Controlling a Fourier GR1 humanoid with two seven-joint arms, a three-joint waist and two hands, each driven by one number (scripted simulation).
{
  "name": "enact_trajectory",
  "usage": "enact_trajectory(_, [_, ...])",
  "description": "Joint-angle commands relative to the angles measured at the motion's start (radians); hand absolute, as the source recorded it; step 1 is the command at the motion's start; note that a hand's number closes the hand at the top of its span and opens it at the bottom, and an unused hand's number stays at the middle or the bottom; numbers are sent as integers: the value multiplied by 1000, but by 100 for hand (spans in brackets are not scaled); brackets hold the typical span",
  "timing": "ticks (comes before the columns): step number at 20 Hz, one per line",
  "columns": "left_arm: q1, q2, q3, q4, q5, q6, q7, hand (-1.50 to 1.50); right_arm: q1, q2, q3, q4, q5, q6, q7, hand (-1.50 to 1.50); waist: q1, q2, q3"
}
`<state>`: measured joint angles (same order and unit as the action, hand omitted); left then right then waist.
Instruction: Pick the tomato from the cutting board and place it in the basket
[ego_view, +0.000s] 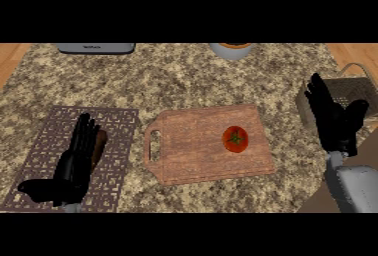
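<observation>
A red tomato with a green stem lies on the right half of the wooden cutting board at the counter's middle. My right hand is open, fingers straight and pointing away, to the right of the board and apart from the tomato. It stands in front of a wire basket at the far right edge and partly hides it. Over a brown lattice mat on the left, my left hand rests open with its fingers straight. A dark brown object lies just beside its fingers.
A grey appliance sits at the back left edge of the counter. A pale cup or bowl with orange contents stands at the back centre. The speckled counter top ends at wooden flooring on both sides.
</observation>
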<state>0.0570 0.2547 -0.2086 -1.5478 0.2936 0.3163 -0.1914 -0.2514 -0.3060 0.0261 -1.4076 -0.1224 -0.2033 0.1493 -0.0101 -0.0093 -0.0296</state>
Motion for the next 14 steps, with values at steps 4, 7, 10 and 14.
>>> enact_trajectory(4, [-65, 146, 32, 75, -68, -18, 115, 0, 47, 87, -75, -96, -97, 45, -397, 150, -26, 10, 39])
enact_trajectory(7, [-59, 154, -10, 124, -90, -33, 159, 0, -54, 29, -4, -238, 54, 61, -625, 150, -40, 0, 39])
enact_trajectory(10, [-101, 189, -20, 115, -96, -63, 218, 0, 3, 206, 75, -246, 97, -12, -849, -150, -11, 12, 38])
enact_trajectory(14, [-189, 193, -23, 129, -103, -54, 321, 0, 114, 300, 206, -231, 259, -347, -949, -150, -20, 9, 32])
